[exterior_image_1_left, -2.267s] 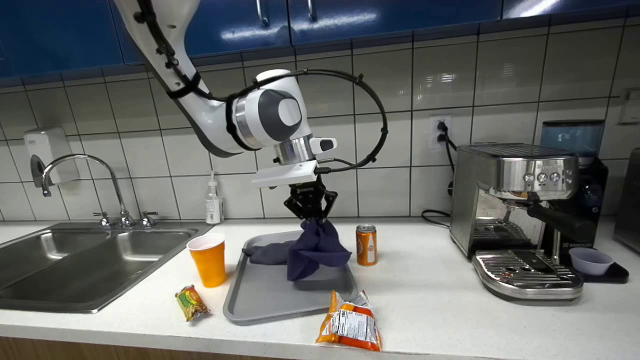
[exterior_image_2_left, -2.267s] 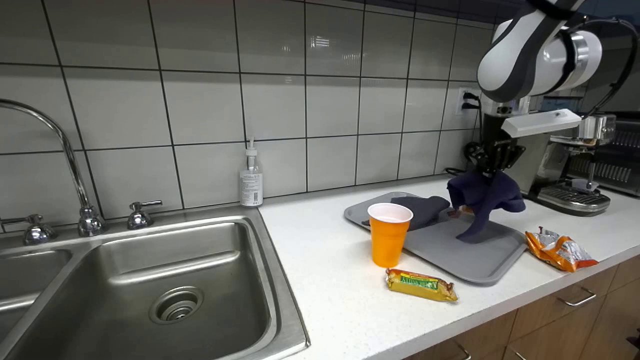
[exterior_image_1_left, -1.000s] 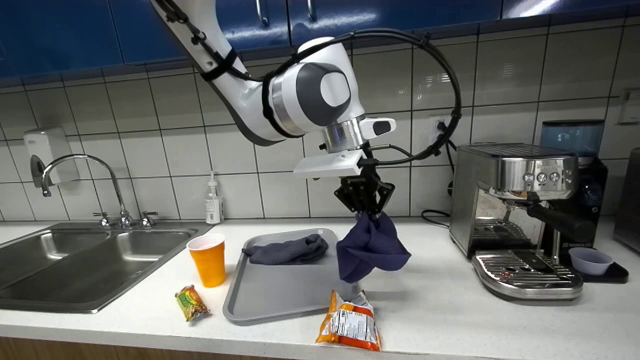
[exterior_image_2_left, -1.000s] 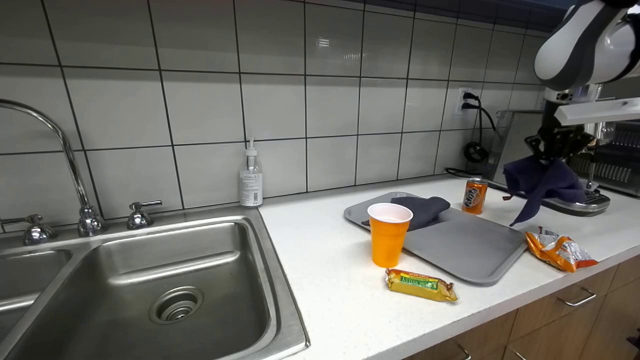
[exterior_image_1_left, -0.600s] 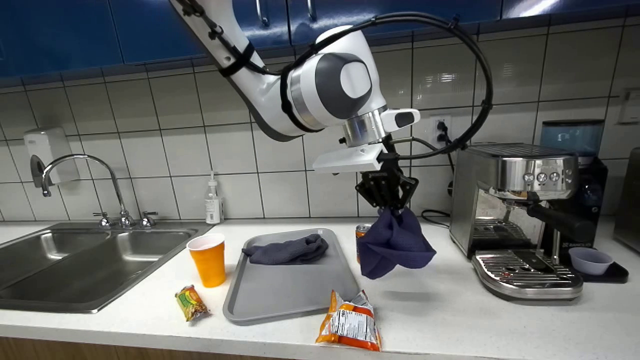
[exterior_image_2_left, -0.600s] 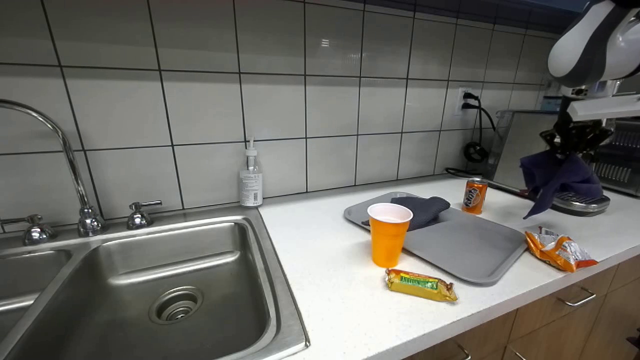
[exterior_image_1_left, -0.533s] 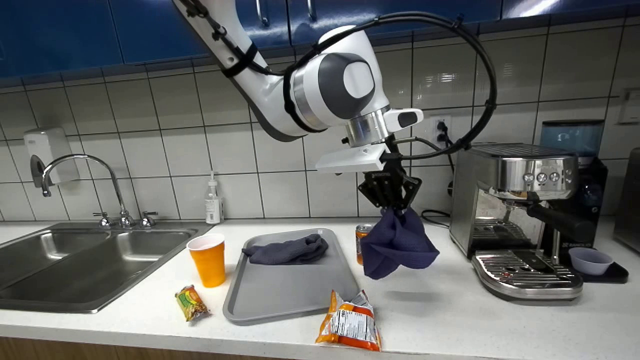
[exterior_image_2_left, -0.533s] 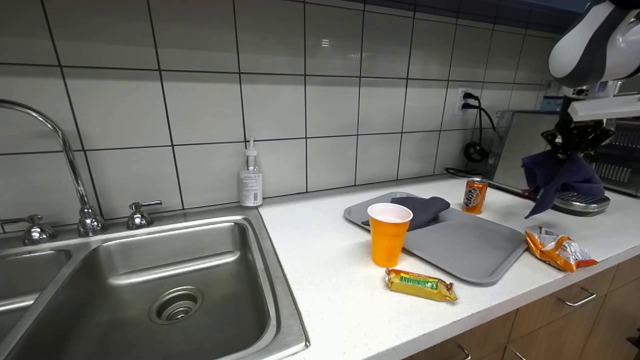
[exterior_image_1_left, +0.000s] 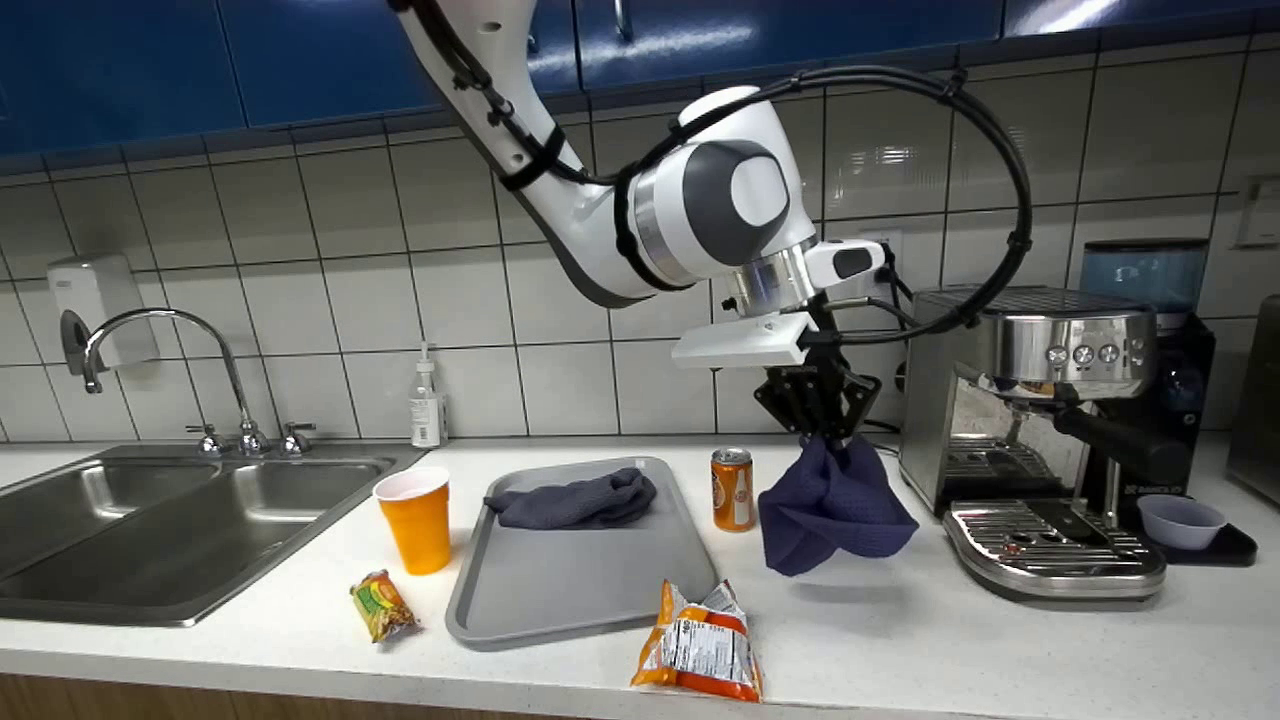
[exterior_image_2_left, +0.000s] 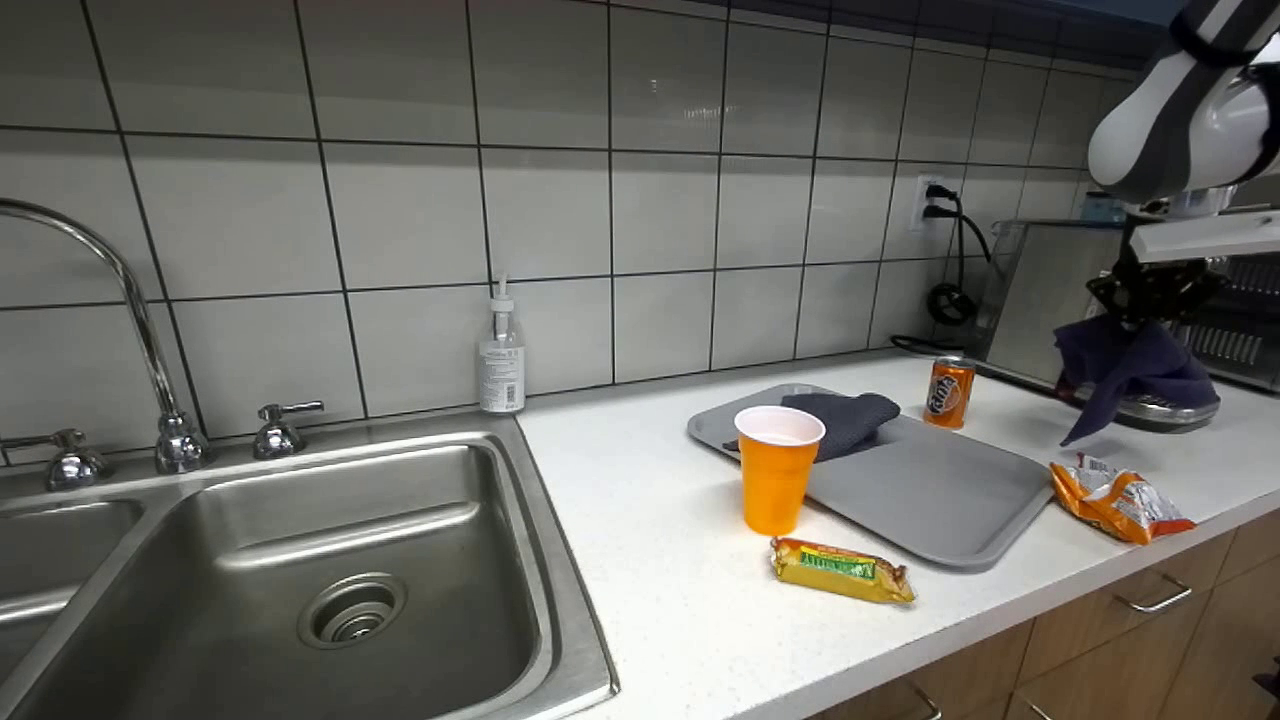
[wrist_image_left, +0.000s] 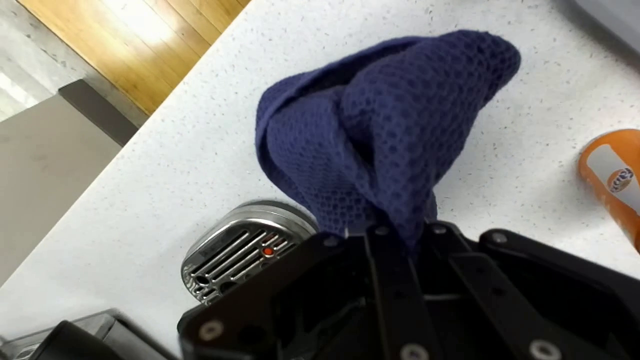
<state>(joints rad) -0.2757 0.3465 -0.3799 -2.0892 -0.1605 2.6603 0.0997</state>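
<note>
Gripped by the black end effector above the speckled white desk, the rumpled dark-blue fabric cloth is best moved slowly, its loose folds away from the cylindrical orange metal can.

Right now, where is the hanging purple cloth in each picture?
In an exterior view: purple cloth, right of centre.
In an exterior view: purple cloth, near the right edge.
Wrist view: purple cloth, upper middle.
Shared landmark: the orange can, left of the cloth in both exterior views, right in the wrist view.
</note>
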